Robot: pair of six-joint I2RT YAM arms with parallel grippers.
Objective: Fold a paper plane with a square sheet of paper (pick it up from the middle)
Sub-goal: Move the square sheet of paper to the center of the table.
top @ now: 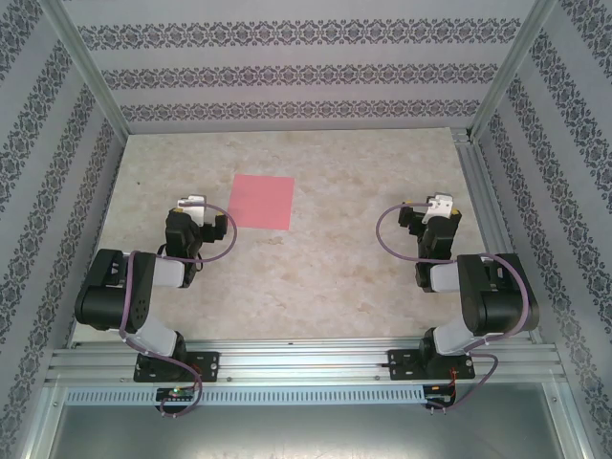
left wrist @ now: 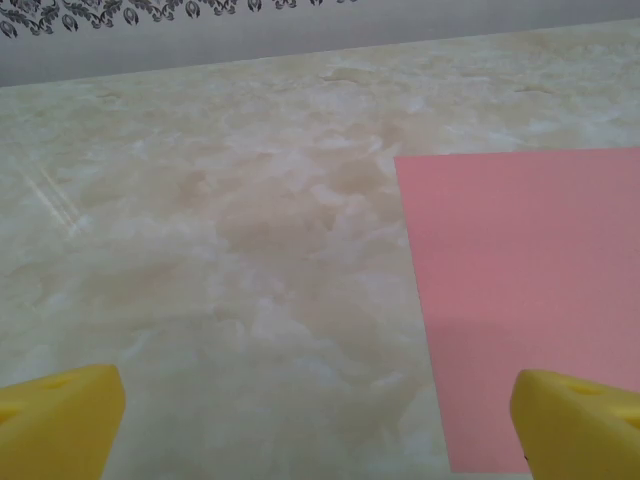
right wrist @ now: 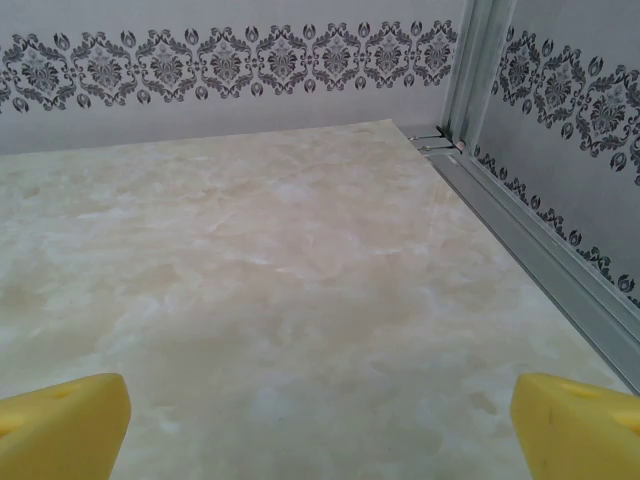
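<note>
Pink-red square sheet of paper point(top: 262, 202) lay flat; left end effector point(top: 191, 203), right end effector point(top: 438, 204) gaped empty. Risk: flush thin sheet might crumple when pinched.

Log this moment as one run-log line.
flat pink-red square paper sheet: unfolded on marbled table | left gripper: open, empty, beside sheet | right gripper: open, empty

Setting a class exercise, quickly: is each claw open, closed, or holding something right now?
Left claw: open, holding nothing; the square sheet of paper lies flat, ungripped.
Right claw: open, holding nothing.
</note>
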